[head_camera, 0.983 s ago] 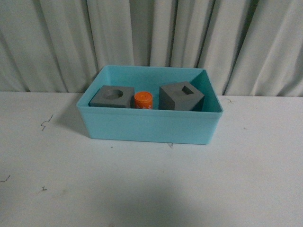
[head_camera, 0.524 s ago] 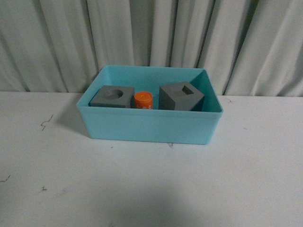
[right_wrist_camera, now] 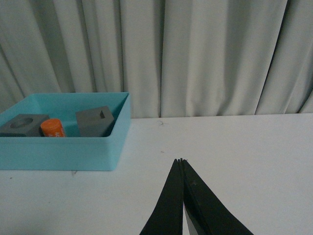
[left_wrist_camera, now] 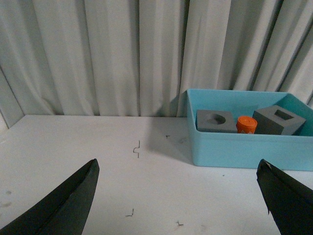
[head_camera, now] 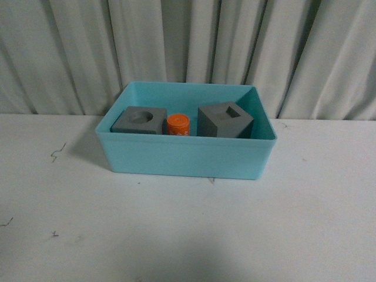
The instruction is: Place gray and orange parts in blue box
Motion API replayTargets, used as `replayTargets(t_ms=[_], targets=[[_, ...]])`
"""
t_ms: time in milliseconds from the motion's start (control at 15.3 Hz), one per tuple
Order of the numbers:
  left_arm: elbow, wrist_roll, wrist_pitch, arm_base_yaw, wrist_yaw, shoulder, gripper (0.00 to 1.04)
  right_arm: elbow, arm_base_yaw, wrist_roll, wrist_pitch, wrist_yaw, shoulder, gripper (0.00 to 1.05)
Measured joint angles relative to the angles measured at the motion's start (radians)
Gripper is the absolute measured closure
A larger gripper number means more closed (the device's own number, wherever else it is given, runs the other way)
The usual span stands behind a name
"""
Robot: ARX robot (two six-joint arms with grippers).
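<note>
The light blue box [head_camera: 185,155] stands on the white table against the curtain. Inside it sit a gray cube with a round recess [head_camera: 139,120], an orange cylinder [head_camera: 178,124] and a gray cube with a rectangular recess [head_camera: 224,120]. All three also show in the left wrist view, inside the box [left_wrist_camera: 244,147]: round-recess cube [left_wrist_camera: 214,120], cylinder [left_wrist_camera: 246,124], rectangular-recess cube [left_wrist_camera: 279,119]. The right wrist view shows the box [right_wrist_camera: 63,152] with the same parts. My left gripper [left_wrist_camera: 178,169] is open and empty over the table. My right gripper [right_wrist_camera: 181,161] is shut and empty. Neither arm shows in the front view.
The white table [head_camera: 188,229] carries small dark scuff marks [head_camera: 57,153] on its left side. A pale pleated curtain [head_camera: 188,41] closes off the back, right behind the box.
</note>
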Motion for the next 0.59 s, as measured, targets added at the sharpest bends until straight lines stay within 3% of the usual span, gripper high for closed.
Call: replayTargets(t_ms=[262,590], targets=[[0.0,0.0,0.0,0.0,0.0,0.0,0.07,0.0,0.0,-0.001,0.0,0.0,0.0,1.02],[0.0,0.0,0.0,0.0,0.0,0.0,0.07,0.0,0.0,0.0,0.0,0.0,0.0,0.88]])
